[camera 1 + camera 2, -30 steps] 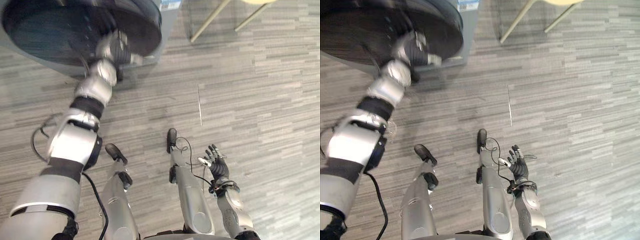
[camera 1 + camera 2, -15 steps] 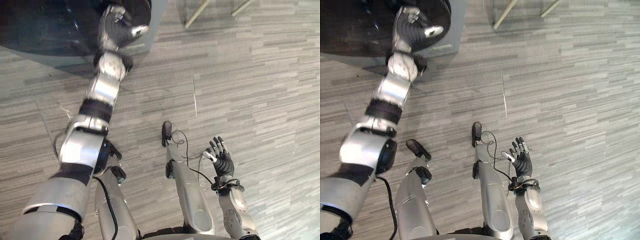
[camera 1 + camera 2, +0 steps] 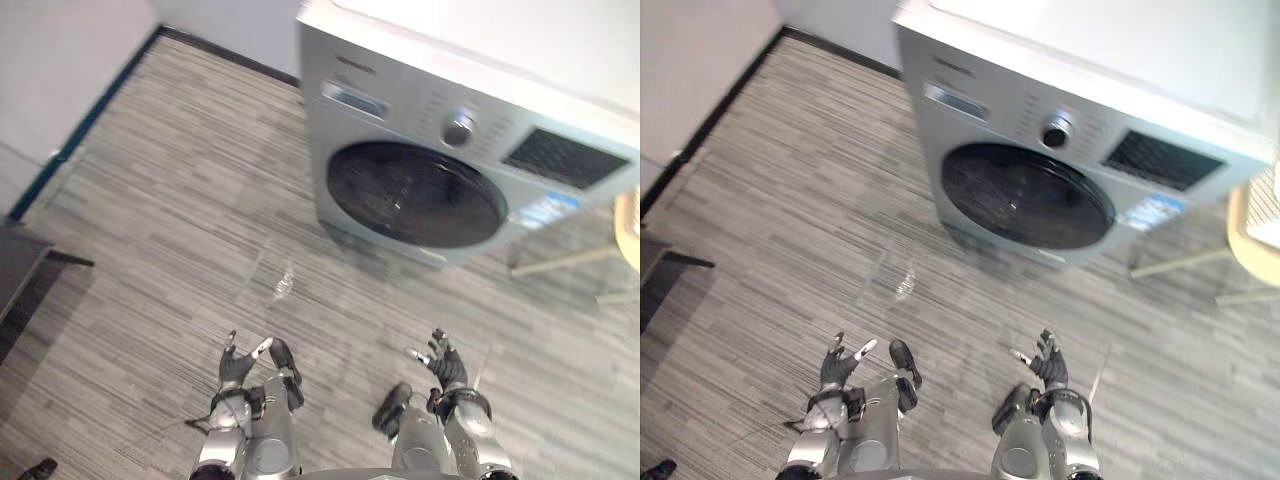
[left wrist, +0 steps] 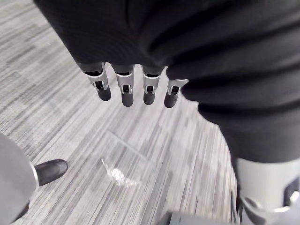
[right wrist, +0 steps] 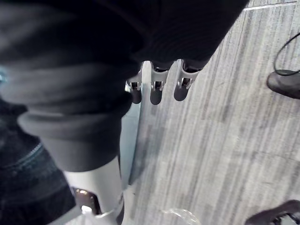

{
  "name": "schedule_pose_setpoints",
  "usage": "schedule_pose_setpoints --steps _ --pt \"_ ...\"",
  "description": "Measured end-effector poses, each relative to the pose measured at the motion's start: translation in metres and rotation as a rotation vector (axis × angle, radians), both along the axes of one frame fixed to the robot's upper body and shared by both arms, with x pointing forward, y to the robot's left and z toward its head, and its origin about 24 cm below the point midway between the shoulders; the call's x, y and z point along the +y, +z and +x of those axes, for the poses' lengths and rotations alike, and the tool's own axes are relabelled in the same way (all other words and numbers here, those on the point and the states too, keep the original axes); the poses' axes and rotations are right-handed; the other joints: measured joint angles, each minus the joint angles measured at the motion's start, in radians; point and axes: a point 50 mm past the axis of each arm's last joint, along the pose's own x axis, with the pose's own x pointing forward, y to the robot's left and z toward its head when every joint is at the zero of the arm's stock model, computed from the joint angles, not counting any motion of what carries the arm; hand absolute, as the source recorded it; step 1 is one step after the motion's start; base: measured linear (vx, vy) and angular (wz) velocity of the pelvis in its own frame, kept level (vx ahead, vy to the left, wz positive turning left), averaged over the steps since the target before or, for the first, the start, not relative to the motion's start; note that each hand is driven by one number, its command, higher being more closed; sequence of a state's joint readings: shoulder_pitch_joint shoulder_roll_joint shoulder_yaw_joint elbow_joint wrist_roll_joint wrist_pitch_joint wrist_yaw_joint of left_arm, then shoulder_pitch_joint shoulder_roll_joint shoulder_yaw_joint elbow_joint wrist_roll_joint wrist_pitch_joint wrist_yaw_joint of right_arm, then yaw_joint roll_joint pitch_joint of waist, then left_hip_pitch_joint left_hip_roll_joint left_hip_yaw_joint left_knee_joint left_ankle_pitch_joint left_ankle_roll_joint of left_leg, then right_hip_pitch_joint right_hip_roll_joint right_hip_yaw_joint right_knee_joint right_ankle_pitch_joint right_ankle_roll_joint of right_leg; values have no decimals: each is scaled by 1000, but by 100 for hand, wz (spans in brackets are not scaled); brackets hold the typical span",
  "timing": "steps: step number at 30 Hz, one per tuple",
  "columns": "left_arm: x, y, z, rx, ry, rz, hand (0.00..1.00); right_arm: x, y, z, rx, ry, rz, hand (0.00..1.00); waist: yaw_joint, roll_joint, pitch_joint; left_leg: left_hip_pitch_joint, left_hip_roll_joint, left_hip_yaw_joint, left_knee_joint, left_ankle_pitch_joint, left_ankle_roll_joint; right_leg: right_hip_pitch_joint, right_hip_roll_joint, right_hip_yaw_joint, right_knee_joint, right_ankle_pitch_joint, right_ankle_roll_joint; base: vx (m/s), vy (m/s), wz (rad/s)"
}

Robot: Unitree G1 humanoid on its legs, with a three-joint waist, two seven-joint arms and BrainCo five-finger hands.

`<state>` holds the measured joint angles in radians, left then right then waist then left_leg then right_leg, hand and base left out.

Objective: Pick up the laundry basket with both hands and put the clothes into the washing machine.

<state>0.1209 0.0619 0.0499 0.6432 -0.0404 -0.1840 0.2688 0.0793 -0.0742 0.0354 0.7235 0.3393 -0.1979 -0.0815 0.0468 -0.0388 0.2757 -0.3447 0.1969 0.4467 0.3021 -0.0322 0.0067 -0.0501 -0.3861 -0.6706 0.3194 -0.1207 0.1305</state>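
Observation:
The silver washing machine (image 3: pixel 450 120) stands ahead of me on the floor, its dark round door (image 3: pixel 415 195) closed flat against the front. My left hand (image 3: pixel 237 368) hangs low before me, open, with nothing in it; in the left wrist view its fingers (image 4: pixel 124 91) are straight over bare floor. My right hand (image 3: pixel 447 366) is at the same height on the other side, also open and holding nothing. Its fingers (image 5: pixel 156 91) point out straight over the floor.
A wall with a dark skirting board (image 3: pixel 95 110) runs along the left. A dark piece of furniture (image 3: pixel 20 275) stands at the left edge. Pale stool legs (image 3: pixel 560 262) stand right of the washer. Grey plank floor lies between me and the machine.
The camera has swung, so the whole picture has shifted. My left hand, earlier reaching out at the washer's dark round door, is now drawn back before me. The right hand stays open and low.

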Motion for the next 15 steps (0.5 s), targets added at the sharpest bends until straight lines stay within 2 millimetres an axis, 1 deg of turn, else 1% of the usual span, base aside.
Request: schedule_pose_setpoints --steps 1,2,3,4,5,6,7,8,9,10,11,12,13,14,15 --pt "-1 -3 -5 16 -1 -12 0 -1 -4 -5 30 -10 1 0 -3 4 -7 1 -12 -27 20 -27 3 13 -20 -1 42 3 5 220 204 128" --pt "-4 -10 -15 54 -16 -36 0 -5 -11 -17 81 -32 -1 0 -4 6 -24 9 -38 -71 57 -65 10 15 -73 24 170 33 12 195 180 127" --pt "-6 -15 -23 84 -31 -55 0 -6 -16 -28 120 -43 0 0 -5 8 -31 32 -57 -122 80 -93 19 -11 -107 106 314 105 -83 208 192 124" --pt "-5 -16 -26 93 -40 -59 0 -6 -18 -31 134 -43 7 0 -6 9 -32 48 -62 -150 83 -107 25 -37 -108 170 380 164 -158 232 160 115" --pt "-5 -18 -31 106 -49 -63 0 -3 -21 -37 151 -50 26 0 -4 21 -35 71 -73 -200 80 -123 36 -94 -83 295 495 180 -171 242 151 99" --pt "-1 -18 -33 114 -53 -57 0 -2 -21 -37 149 -53 34 0 -10 13 -48 79 -81 -236 72 -126 41 -135 -41 360 560 96 -115 307 146 131" --pt "1 -20 -33 124 -57 -56 0 0 -22 -39 152 -60 49 0 -11 -2 -58 100 -103 -288 47 -122 46 -179 16 414 595 11 -95 205 89 120" --pt "0 -21 -32 130 -60 -62 0 1 -23 -41 155 -72 58 0 -12 -5 -60 110 -115 -316 38 -121 46 -194 44 433 589 -22 -87 249 36 156" --pt "-3 -23 -32 138 -68 -90 0 1 -23 -43 154 -103 76 0 -20 -14 -66 128 -149 -385 24 -121 46 -229 113 484 533 -83 -57 195 -18 141" --pt "-4 -24 -32 140 -70 -101 0 0 -23 -44 153 -118 81 0 -28 -14 -67 135 -164 -419 21 -122 47 -241 142 507 500 -98 -47 339 -97 180" --pt "-7 -25 -29 143 -77 -115 0 -3 -24 -45 154 -141 84 0 -35 -11 -68 145 -185 -475 20 -124 50 -263 192 561 423 -109 -33 243 -130 154" --pt "-10 -26 -27 143 -72 -125 0 -6 -25 -47 161 -158 85 0 -34 -5 -70 155 -195 -517 21 -128 52 -274 227 603 354 -109 -33 237 -148 150" --pt "-12 -27 -27 149 -72 -132 0 -8 -26 -49 167 -172 88 0 -35 1 -72 161 -199 -547 21 -132 47 -279 247 629 308 -107 -36 192 -153 142" --pt "-15 -28 -27 150 -72 -141 0 -11 -27 -52 181 -188 88 0 -33 8 -78 173 -200 -604 27 -144 31 -286 277 671 228 -101 -42 255 -222 154" --pt "-16 -28 -26 147 -68 -146 0 -12 -29 -55 192 -197 90 0 -33 11 -83 178 -198 -665 48 -168 10 -285 291 695 157 -94 -43 263 -252 146"
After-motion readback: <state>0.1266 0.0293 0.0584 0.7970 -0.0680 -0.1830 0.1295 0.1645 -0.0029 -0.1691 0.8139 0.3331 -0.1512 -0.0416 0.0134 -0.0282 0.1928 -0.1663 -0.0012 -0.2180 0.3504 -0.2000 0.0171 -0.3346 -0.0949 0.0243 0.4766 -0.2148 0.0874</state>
